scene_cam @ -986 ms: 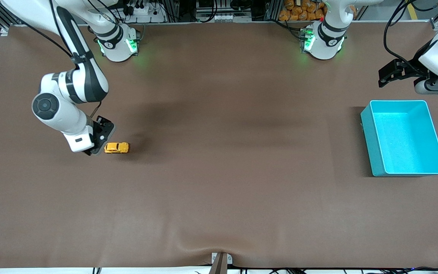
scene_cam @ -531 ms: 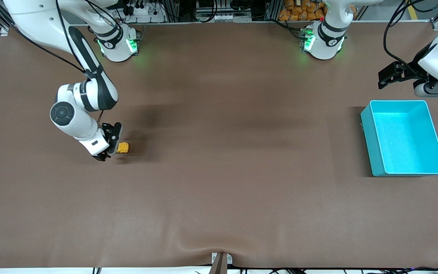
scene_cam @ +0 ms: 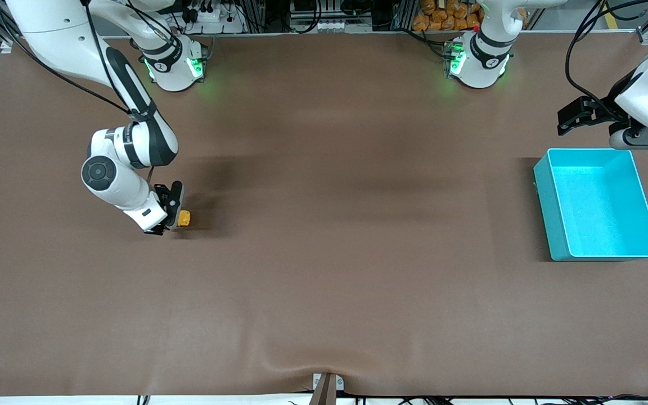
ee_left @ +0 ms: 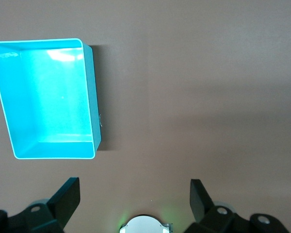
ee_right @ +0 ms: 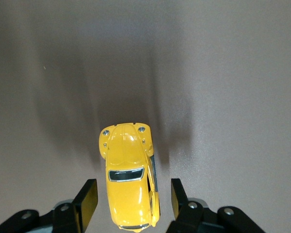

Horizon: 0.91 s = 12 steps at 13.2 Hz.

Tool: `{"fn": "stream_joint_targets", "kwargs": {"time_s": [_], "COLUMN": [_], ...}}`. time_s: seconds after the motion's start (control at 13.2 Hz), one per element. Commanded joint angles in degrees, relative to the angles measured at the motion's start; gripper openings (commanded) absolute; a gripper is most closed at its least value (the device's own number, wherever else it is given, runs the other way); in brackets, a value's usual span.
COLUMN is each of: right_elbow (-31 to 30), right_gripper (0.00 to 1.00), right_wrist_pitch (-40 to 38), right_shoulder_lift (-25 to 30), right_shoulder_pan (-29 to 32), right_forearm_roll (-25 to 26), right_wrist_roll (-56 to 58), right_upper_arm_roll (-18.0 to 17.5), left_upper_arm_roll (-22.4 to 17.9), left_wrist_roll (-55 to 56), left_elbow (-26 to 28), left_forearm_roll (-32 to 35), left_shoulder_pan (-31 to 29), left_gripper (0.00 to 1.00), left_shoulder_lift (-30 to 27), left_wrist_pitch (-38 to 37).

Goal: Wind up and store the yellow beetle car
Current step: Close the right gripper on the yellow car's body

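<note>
- Step in hand, by my reading: grasping for the wind-up. The right gripper (ee_right: pixel 130 201) sits low over the table (scene_cam: pixel 324 281), jaws spread, unclenched, the yellow beetle car (ee_right: pixel 129 189) between its fingers and untouched.
- Next move calls for closing squarely on the car's sides.
- Left gripper (ee_left: pixel 135 199) waits released above the turquoise bin (scene_cam: pixel 552 197).
- Since earlier frames, the right gripper has slid over the car, hiding most of it.

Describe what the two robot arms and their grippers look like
Both arms have glossy white rounded shells with dark grey or black joint sections. Each white base glows with green lights. Black cables run loosely along the links. The right gripper and left gripper are black, each with two flat, angular black fingers, seen clearly in the wrist views. No readable markings are visible.
</note>
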State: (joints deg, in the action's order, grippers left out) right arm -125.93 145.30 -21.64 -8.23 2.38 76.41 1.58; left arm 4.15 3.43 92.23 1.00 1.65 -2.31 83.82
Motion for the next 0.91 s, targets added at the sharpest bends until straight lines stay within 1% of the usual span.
{"fn": "stream_joint_targets", "kwargs": {"time_s": [0.0, 0.38, 0.46, 0.61, 0.83], "right_elbow": [-0.36, -0.45, -0.45, -0.45, -0.45], "right_gripper": [0.65, 0.62, 0.58, 0.53, 0.37], "right_wrist_pitch": [1.3, 1.74, 1.74, 1.74, 1.74], "right_shoulder_lift": [-0.16, -1.04, -1.13, -1.13, -1.39], "right_shoulder_pan": [-0.12, -0.12, -0.12, -0.12, -0.03], "right_forearm_roll": [0.52, 0.52, 0.52, 0.52, 0.52], "right_wrist_roll": [1.37, 1.46, 1.46, 1.46, 1.46], "right_upper_arm_roll": [0.17, 0.17, 0.17, 0.17, 0.17], "left_upper_arm_roll": [0.07, 0.25, 0.25, 0.25, 0.25], "left_wrist_roll": [0.34, 0.61, 0.61, 0.61, 0.61], "left_elbow": [-1.17, -1.17, -1.17, -1.17, -1.26], "left_forearm_roll": [-0.21, -0.21, -0.21, -0.21, -0.21], "left_shoulder_pan": [0.11, 0.46, 0.46, 0.54, 0.46], "left_gripper": [1.0, 1.0, 1.0, 1.0, 1.0], "left_shoulder_lift": [0.38, 0.82, 0.82, 0.9, 0.9], "left_wrist_pitch": [-0.15, -0.15, -0.15, -0.15, -0.15]}}
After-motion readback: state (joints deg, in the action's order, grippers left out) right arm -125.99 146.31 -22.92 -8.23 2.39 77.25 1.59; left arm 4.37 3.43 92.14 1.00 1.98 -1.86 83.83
